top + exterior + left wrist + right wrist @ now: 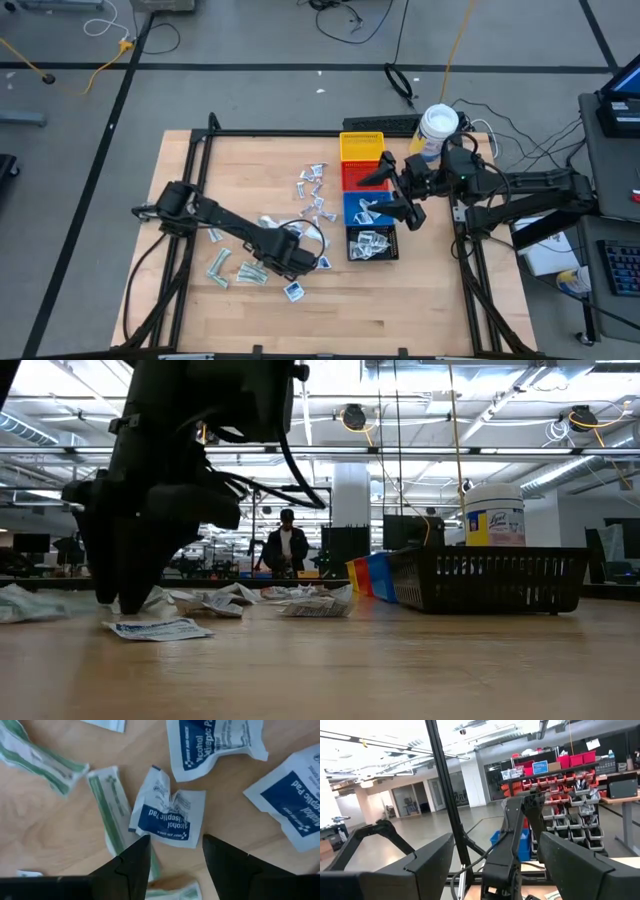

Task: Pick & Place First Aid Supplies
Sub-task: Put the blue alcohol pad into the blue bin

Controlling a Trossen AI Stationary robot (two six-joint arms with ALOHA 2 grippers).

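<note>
1. Your left gripper (172,851) is low over the wooden table (440,290), fingers parted with a gap, nothing held. A crumpled white alcohol-pad packet with a blue panel (167,815) lies on the wood just past the fingertips.
2. The left wrist view shows two more blue-marked white packets (212,742) and at least two pale green long wrappers (110,810) around it.
3. Your right gripper (388,195) hangs above the bins, jaws wide, holding nothing.
4. Four bins in a row: yellow (361,147), red (356,176), blue (352,207), black mesh (372,257). Packets lie in blue and black; exact count unreadable.
5. One white jar with a yellow label (437,127) stands beside the yellow bin.
</note>
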